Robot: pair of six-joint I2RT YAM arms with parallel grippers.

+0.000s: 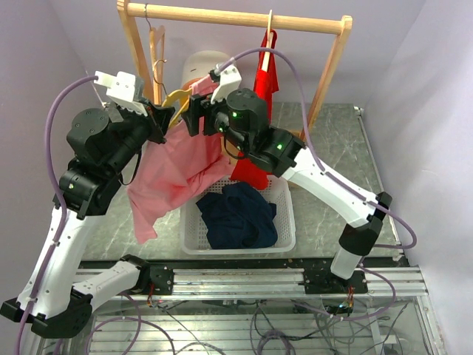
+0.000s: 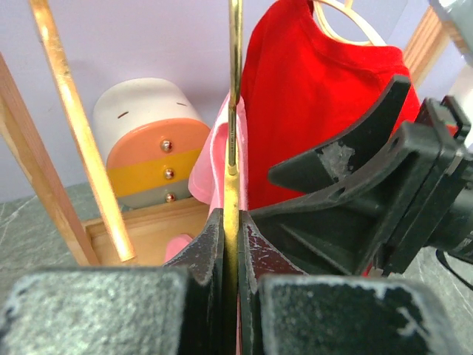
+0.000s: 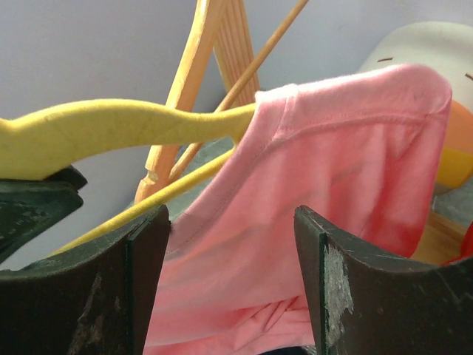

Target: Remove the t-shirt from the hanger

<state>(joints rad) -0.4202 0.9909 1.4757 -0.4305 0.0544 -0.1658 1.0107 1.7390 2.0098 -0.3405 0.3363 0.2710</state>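
Clamps the left tool [image 2: 230, 222] tight on the yellow hanger [image 2: 230, 194], gripped edge-on between the fingers [image 2: 207, 259], with the metal hook [image 2: 235, 74] running straight ahead of the tips. Holds the right tool [image 3: 230, 222] wide apart, facing the left one and just beside it, with the pink t-shirt [image 3: 347, 163] lying between its fingers [image 3: 140, 296] but not pinched. Leaves that t-shirt caught by its shoulder on one arm of the hanger, the other arm bare, and draped down below both tools. Beyond the tools: a red t-shirt [image 1: 266, 81] hung on the wooden rack [image 1: 236, 16]. Below them: a white basket [image 1: 284, 222] on the worktop [image 1: 325, 214], with a dark blue garment [image 1: 240, 214] heaped inside.
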